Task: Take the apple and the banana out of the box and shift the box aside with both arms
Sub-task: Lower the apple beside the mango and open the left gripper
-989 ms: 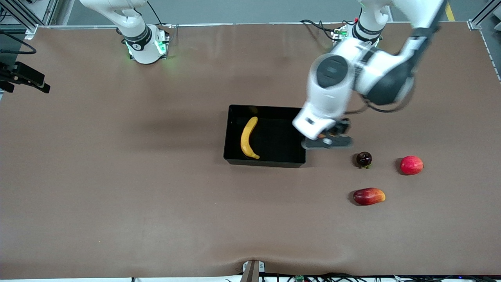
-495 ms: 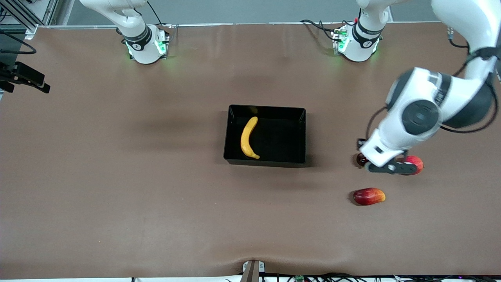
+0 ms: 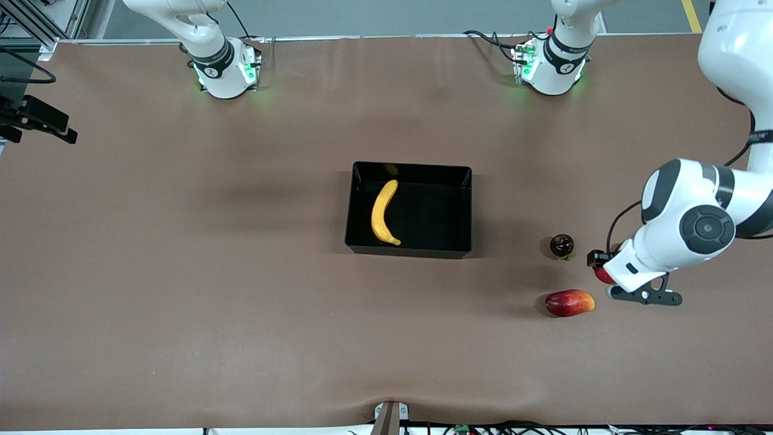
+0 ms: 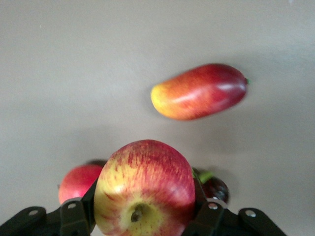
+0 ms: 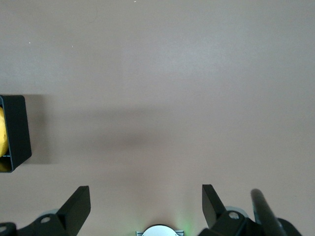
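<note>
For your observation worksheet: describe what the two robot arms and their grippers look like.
Both arms are glossy white with rounded segments and dark grey joint bands. The left arm has a round dark cap and a thin black cable. Its bases glow green. The left gripper and right gripper have black fingers.

Front view: the left arm's wrist covers most of the apple between the jaws. Left wrist view: the apple hides part of the pinkish-red fruit and dark fruit below; the frame edge cuts the fingers.
</note>
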Tool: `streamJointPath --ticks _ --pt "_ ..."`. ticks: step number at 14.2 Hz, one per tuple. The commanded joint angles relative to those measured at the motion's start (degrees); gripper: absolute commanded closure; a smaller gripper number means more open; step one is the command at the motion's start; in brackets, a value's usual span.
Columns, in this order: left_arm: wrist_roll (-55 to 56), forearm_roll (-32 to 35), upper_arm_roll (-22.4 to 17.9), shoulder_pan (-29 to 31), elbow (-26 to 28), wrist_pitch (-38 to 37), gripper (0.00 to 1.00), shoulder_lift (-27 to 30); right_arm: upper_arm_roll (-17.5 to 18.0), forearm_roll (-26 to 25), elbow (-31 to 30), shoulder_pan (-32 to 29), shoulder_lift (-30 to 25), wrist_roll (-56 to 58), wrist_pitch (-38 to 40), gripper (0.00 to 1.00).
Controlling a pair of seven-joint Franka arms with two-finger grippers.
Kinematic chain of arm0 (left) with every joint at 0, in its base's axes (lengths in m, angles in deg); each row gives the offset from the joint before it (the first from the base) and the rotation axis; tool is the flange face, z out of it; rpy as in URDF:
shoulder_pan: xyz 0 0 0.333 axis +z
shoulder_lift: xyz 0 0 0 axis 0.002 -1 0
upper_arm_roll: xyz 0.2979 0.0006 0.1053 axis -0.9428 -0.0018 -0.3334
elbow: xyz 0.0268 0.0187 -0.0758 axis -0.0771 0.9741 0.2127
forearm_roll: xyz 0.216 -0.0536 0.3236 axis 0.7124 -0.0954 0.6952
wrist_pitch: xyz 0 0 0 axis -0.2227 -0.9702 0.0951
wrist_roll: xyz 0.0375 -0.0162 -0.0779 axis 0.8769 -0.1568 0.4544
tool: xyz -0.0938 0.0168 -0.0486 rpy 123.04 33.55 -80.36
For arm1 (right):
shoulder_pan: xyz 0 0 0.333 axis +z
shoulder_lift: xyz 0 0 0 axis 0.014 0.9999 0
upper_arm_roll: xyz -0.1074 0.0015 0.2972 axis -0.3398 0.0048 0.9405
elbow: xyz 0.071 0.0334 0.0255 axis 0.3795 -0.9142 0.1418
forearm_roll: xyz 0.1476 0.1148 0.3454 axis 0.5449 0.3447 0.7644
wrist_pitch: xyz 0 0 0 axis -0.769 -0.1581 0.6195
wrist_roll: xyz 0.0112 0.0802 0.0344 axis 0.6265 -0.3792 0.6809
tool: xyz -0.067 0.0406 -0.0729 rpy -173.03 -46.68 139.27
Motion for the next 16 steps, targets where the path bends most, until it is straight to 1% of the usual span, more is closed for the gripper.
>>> streamJointPath --ticks 1,3,5,7,11,12,13,14,16 --pt "-1.40 5.35 0.62 2.23 -0.90 5.50 1.00 -4.25 0.72 1.10 -0.36 -1.21 -0.63 0.28 0.03 0.00" --pt "-3.85 6.51 0.10 3.73 -0.98 9.73 1.00 -6.28 0.72 1.10 -0.27 -1.21 -0.63 0.28 0.12 0.00" --pt "-5.44 6.33 -3.06 3.74 -1.16 13.68 1.00 -8.04 0.72 1.10 -0.36 -1.13 -0.63 0.28 0.12 0.00" --pt "-6.41 6.25 -4.47 3.74 -1.25 17.20 1.00 -9.88 0.72 1.10 -0.28 -1.13 -0.63 0.28 0.20 0.00" --pt "-6.50 5.72 -5.18 3.65 -2.92 18.45 1.00 -13.14 0.72 1.10 -0.27 -1.13 -0.63 0.28 0.21 0.00" --pt "-6.59 5.98 -5.18 3.74 -2.92 18.45 0.83 -13.49 0.72 1.10 -0.27 -1.21 -0.63 0.28 0.21 0.00" --pt "-6.59 5.98 -5.18 3.74 -2.92 18.45 0.47 -13.50 0.72 1.10 -0.27 -1.21 -0.63 0.28 0.29 0.00" --pt "-6.59 5.72 -5.18 3.74 -2.92 18.45 0.00 -13.32 0.72 1.10 -0.36 -1.21 -0.63 0.28 0.29 0.00" --pt "-6.50 5.63 -5.01 3.83 -2.92 18.45 0.00 -12.36 0.63 1.10 -0.36 -1.21 -0.63 0.28 0.82 0.00"
